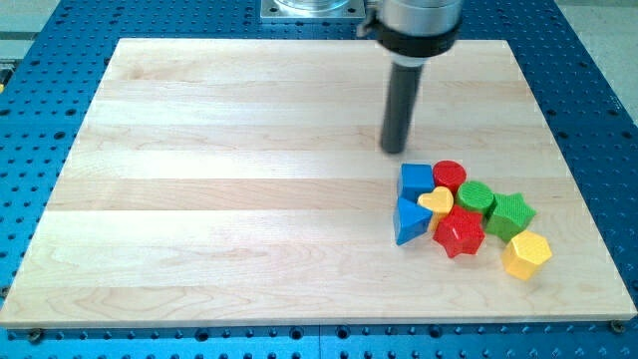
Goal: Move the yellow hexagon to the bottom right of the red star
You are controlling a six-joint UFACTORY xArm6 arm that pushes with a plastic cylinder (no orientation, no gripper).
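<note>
Yellow hexagon (526, 255) sits on the tabletop (219, 199) at the cluster's lower right, just right and below the red star (460, 233), apart from it. Looks light, rigid, slick plastic; likely slides and spins if nudged off-centre, so push a flat side. No gripper, just a rod; tip (393, 151) is just behind the blue cube (416, 180).

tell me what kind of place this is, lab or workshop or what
Most likely a robotics lab bench. A wooden board lies on a blue perforated metal table, my tip hangs over it, and small plastic blocks like the red star and yellow hexagon are clustered nearby.
</note>
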